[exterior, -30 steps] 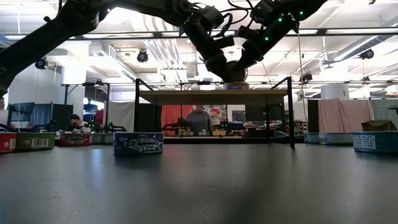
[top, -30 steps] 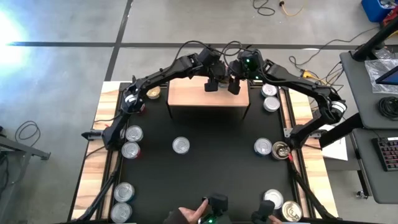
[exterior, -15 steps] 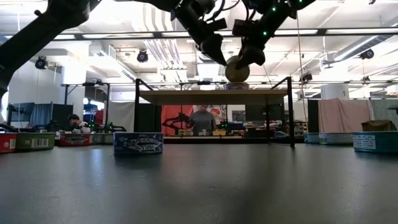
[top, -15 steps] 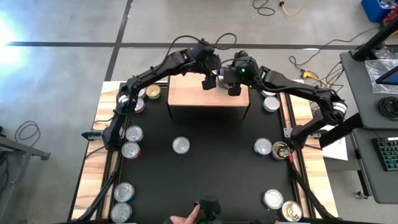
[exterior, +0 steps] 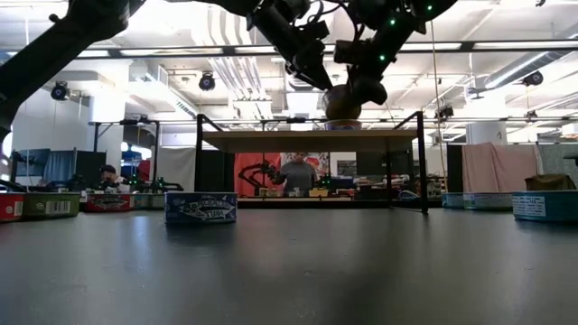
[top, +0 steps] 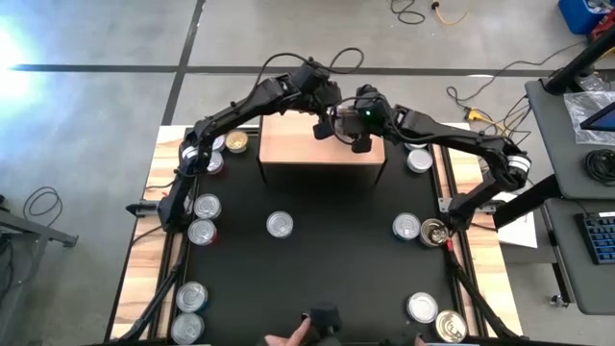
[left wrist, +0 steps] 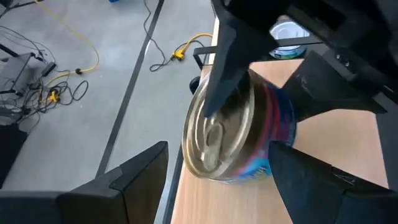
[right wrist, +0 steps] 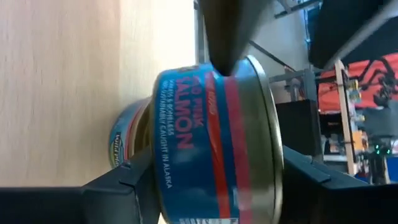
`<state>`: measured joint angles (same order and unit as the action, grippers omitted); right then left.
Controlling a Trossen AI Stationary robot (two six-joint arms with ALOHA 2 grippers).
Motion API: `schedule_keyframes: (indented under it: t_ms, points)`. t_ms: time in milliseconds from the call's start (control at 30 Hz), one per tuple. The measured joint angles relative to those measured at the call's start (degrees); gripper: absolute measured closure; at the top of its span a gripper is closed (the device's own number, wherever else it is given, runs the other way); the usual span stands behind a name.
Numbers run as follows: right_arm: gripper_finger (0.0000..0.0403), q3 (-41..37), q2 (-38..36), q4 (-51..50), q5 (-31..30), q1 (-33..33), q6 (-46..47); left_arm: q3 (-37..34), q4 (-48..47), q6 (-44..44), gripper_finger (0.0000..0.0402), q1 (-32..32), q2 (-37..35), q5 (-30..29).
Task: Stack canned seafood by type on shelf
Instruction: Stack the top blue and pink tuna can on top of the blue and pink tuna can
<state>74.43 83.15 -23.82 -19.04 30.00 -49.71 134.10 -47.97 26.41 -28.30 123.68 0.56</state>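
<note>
Tin, short round metal, blue-red salmon label (right wrist: 211,146), tilted above light-wood shelf (top: 288,146); right gripper (exterior: 354,90) pinches it, left gripper (exterior: 312,70) is open around it. Rigid, slippery; grip across rims.

Two hands, the left hand (top: 327,130) and the right hand (top: 357,141). One shelf (top: 298,152). One raised tin (right wrist: 211,137), one shelf tin (right wrist: 127,146), and over a dozen tabletop tins (top: 280,224) showing on the tabletop (top: 332,274).
</note>
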Motion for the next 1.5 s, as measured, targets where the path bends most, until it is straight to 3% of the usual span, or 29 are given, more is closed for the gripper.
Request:
schedule_keyframes:
  t_ms: [633, 800, 1000, 1200, 1500]
  points:
    - [0.0175, 0.3, 2.4, 0.0, -0.5, 0.0, -1.1, 0.0, -2.0, 1.3, 0.0141, -4.0, -0.4, 0.0]
    - [0.0172, 2.1, 2.0, -2.6, 2.6, 0.1, 1.3, 0.0, -2.1, 1.1, 0.0141, -4.0, -0.4, 1.3]
    - [0.0133, 3.7, 1.9, -6.7, 5.8, 0.8, 1.0, 0.0, -3.1, -1.4, 0.0141, -3.9, -0.4, 8.4]
    - [0.0091, 3.7, 1.9, -7.9, 4.3, 1.6, 0.3, 0.0, -3.1, -2.5, 0.0141, -3.7, -0.4, 8.6]
    - [0.0076, 3.7, 1.5, -7.8, 1.0, 1.6, 3.9, 0.0, -3.2, -4.7, 0.0141, -2.9, -0.4, 8.6]
